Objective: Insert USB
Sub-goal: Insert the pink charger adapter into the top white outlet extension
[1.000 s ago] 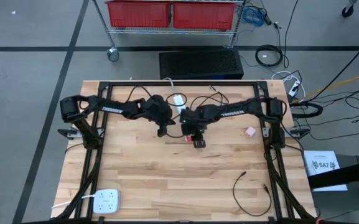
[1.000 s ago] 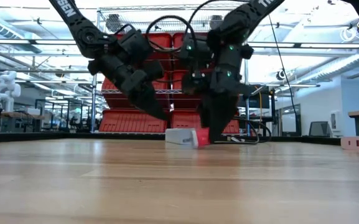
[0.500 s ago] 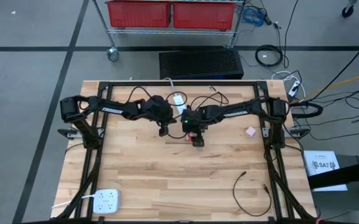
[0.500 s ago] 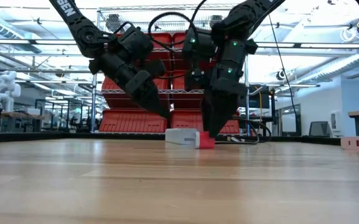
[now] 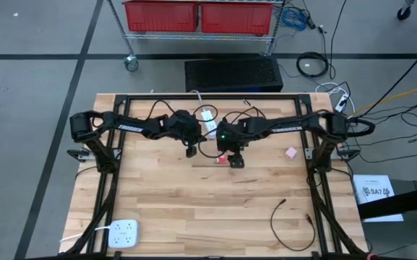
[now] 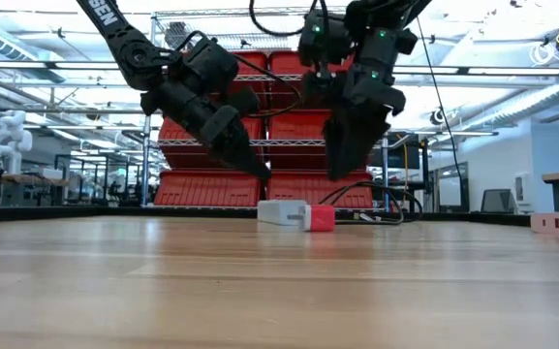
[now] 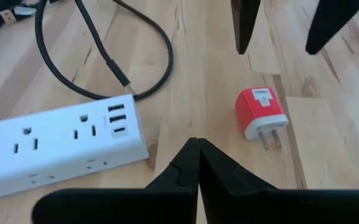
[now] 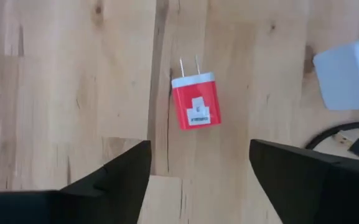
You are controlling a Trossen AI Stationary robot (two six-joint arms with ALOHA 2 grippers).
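Behind your wooden table (image 5: 194, 209) stands a wire rack with red bins (image 6: 303, 126), and cables trail over the grey floor. Since a second ago, your right gripper (image 6: 342, 173) has lifted off the red USB charger (image 8: 195, 102): it was down at the charger then, and now it hangs above it with its fingers (image 8: 114, 177) spread wide and holding nothing. The charger lies flat on the table with its two prongs bare, just beside the USB end of the white power strip (image 7: 61, 146) but not touching it. A black cable (image 7: 148, 56) curls near the strip. Your left gripper (image 7: 196, 163) stays pinched shut and empty, close to the strip. The charger carries a small white label whose print is too small to read. The left arm's white lettering reads TROSSEN.
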